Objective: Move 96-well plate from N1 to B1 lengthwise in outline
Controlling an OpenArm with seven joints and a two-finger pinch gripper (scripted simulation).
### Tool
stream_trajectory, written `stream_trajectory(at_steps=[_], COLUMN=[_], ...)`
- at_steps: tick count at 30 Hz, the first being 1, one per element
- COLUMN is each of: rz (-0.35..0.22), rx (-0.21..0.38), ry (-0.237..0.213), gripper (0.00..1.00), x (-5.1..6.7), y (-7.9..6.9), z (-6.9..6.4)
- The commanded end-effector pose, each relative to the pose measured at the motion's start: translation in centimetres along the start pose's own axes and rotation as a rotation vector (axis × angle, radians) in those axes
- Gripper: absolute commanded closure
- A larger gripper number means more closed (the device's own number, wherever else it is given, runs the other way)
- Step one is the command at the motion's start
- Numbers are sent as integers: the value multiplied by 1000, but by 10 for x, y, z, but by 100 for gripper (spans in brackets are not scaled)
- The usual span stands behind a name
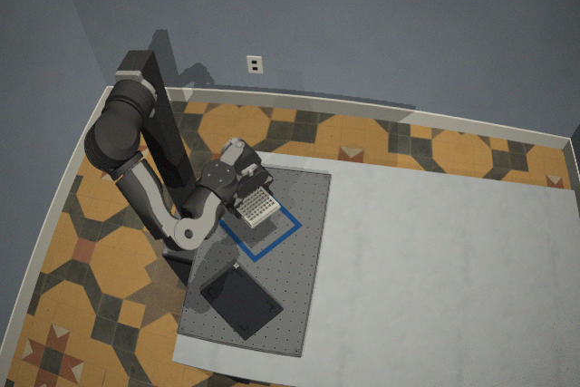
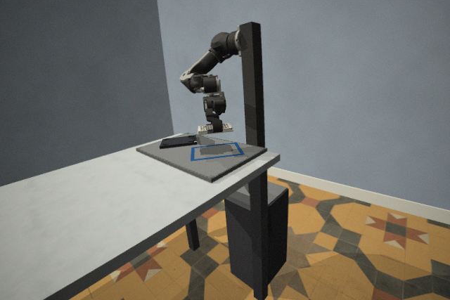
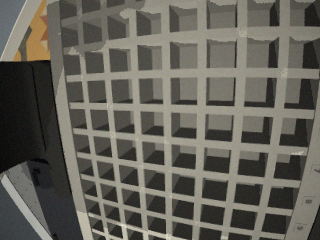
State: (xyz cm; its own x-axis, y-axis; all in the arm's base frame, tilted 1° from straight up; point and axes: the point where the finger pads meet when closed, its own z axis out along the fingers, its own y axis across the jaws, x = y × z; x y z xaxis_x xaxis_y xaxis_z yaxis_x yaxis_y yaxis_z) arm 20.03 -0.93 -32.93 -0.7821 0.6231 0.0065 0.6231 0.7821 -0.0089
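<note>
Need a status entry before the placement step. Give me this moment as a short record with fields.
gripper: shut on the 96-well plate, pointing down
96-well plate: held in the air, wells up, roughly level, above the middle of the outline
plate nest N1: dark tray on the deck, no plate in it
bench spot B1: blue taped outline on the grey perforated deck, nothing resting inside it yet
stage: plate lifted and carried over B1; lowering and release not yet done
</note>
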Motion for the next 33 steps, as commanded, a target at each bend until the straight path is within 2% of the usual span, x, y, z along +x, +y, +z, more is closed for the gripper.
stream_trajectory(at_steps=[1, 7, 12, 24, 29, 33], rz=[-3, -3, -8, -8, -8, -8], rx=[-13, -13, -13, -13, -13, -13], ry=[1, 1, 2, 2, 3, 3], gripper=[100, 100, 100, 100, 100, 100], x=[0, 0, 0, 0, -1, -1], y=[3, 3, 0, 0, 0, 0], z=[-2, -2, 31, 31, 63, 63])
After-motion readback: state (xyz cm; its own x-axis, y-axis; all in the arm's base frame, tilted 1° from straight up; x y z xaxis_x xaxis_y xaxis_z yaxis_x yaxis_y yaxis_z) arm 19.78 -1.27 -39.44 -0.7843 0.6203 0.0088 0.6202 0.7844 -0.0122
